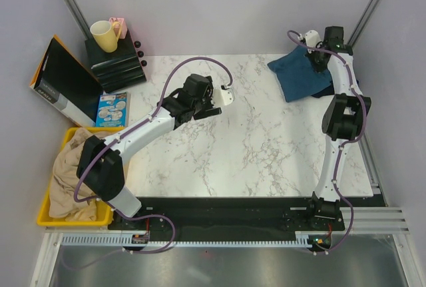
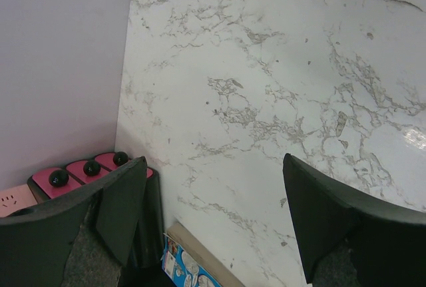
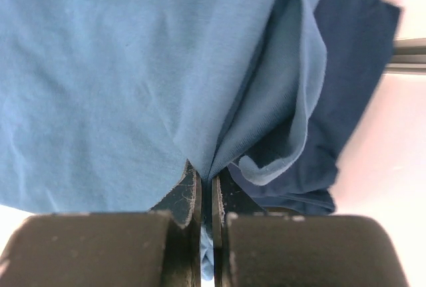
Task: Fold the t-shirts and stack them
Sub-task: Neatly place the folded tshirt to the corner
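The right arm rises from its base at the near right edge of the desk (image 1: 266,154), bends at the elbow and reaches along the right edge to the far right corner, where its wrist tips down onto the shirts. The right claw (image 3: 206,184) is pinched tight on a fold of the steel-blue shirt (image 3: 100,67), with the cloth drawn into creases where the fingers meet. That shirt lies loosely over the navy shirt (image 3: 349,67), which shows from under one side of it. Both sit in the far right corner. The left arm stretches slantwise from the near left edge toward the middle of the desk. The left claw (image 2: 214,167) hangs above bare marble, its jaws spread wide with nothing between them.
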`<state>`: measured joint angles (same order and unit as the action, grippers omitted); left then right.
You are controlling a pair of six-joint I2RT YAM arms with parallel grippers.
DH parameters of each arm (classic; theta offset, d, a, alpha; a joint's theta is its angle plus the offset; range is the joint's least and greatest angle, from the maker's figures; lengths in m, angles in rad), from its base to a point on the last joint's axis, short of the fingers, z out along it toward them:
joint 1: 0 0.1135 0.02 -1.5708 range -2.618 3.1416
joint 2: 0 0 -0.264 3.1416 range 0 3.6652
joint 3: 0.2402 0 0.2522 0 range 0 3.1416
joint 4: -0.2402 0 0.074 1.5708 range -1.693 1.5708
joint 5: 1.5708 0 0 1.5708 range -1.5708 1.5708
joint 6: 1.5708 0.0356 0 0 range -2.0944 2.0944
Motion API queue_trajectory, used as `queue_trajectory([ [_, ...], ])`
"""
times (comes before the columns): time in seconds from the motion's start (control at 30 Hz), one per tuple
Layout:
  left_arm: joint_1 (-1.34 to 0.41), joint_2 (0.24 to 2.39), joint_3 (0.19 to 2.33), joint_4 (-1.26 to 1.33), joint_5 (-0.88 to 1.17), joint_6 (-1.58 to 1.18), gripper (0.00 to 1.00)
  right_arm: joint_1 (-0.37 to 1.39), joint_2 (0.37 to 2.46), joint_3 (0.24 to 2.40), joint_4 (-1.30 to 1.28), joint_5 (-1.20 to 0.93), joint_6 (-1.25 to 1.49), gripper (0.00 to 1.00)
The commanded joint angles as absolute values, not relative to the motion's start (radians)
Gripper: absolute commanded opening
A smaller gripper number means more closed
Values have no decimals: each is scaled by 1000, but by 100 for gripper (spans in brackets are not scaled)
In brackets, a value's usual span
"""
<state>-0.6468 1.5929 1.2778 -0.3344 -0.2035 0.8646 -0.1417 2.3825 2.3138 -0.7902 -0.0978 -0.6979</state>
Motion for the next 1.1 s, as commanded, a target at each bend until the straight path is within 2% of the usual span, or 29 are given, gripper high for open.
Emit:
queue_trajectory([
  [0.0,-650,1574,1281,-291,-198,864,89,-143,2292,2359,-707,-40,-735,0],
  [0.27,-650,1578,1284,-278,-199,874,90,-140,2217,2263,-577,-6,-741,0],
  [0.4,-650,1578,1285,-275,-201,876,90,-155,2238,2278,-552,78,-746,0],
  [1.07,-652,1574,1282,-281,-218,882,90,-241,2352,2224,-443,146,-686,0],
])
